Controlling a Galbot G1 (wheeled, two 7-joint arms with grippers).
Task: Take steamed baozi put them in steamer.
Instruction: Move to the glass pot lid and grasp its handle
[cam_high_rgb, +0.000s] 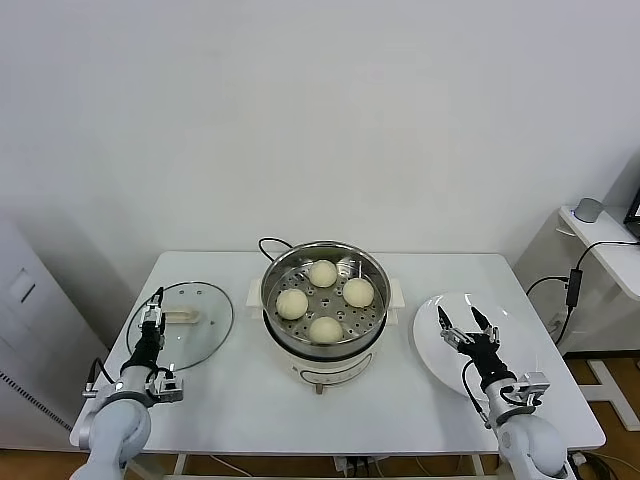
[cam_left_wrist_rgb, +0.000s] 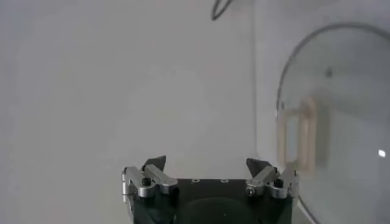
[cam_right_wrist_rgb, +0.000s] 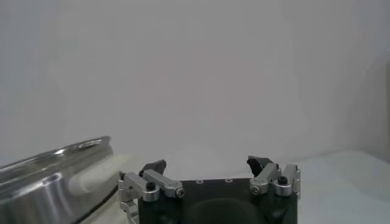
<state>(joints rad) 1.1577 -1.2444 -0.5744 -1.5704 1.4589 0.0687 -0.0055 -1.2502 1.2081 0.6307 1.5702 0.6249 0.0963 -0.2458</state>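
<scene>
Inside the steamer (cam_high_rgb: 325, 290) sit all four buns (cam_high_rgb: 323, 273), spread apart so steam can reach each one. Right of the steamer, the plate (cam_high_rgb: 435, 345) is bare under the wide-open right claw (cam_high_rgb: 461, 321). Left of it, the wide-open left claw (cam_high_rgb: 153, 308) hangs over the lid (cam_high_rgb: 195, 315), holding nothing.

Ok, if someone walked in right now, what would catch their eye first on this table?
Probably the round shiny steel steamer at the table's centre, with four pale cream-white buns lying in it. To its left lies a round glass lid, and to its right an empty flat white plate. The left gripper and right gripper hover with jaws open and empty.
</scene>
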